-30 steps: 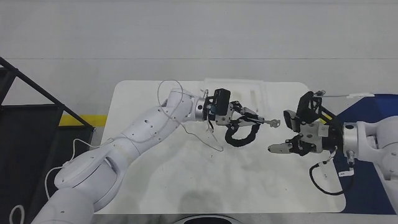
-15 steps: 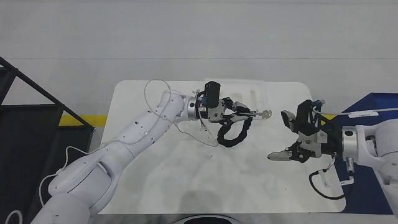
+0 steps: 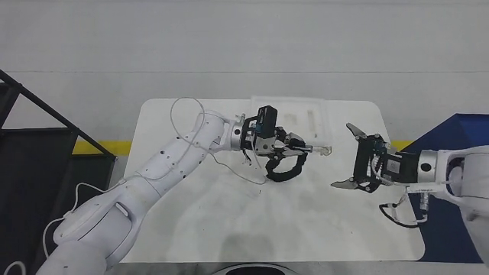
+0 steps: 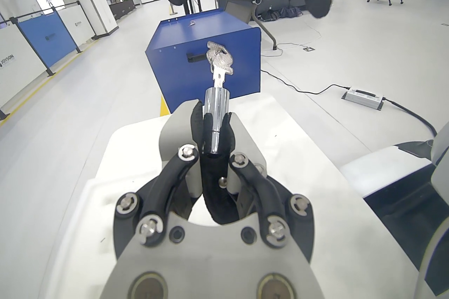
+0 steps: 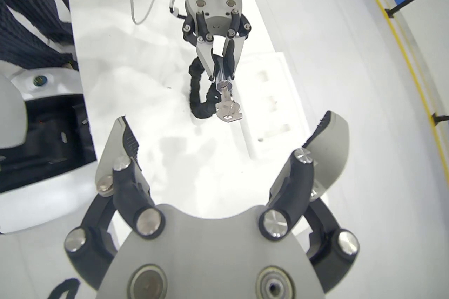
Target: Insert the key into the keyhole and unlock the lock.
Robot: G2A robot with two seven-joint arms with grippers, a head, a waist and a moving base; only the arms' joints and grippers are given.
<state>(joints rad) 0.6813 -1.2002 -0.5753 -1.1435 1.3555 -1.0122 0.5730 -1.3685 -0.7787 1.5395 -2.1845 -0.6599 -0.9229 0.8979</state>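
My left gripper [image 4: 212, 127] is shut on the chrome cylinder of a cable lock [image 4: 215, 118], held above the table's middle [image 3: 306, 148]. A silver key [image 4: 220, 62] sticks in the cylinder's end, with a second key on its ring. The lock's black cable [image 3: 286, 169] hangs in a loop below the left gripper [image 3: 294, 147]. My right gripper [image 3: 345, 157] is open wide a short way to the right, facing the key [image 3: 325, 150] without touching it. From the right wrist, the key [image 5: 229, 113] lies beyond the right gripper [image 5: 225, 125], in line with the gap between its fingers.
The white table [image 3: 191, 221] carries a white foam tray [image 3: 306, 114] at its far edge, behind the lock. A blue cabinet [image 3: 458, 130] stands off the table's right end, and a black frame [image 3: 30, 122] stands at the left.
The right wrist has turned and its fingers have spread wider. The left arm has shifted the lock slightly back and forth, with the key still in it.
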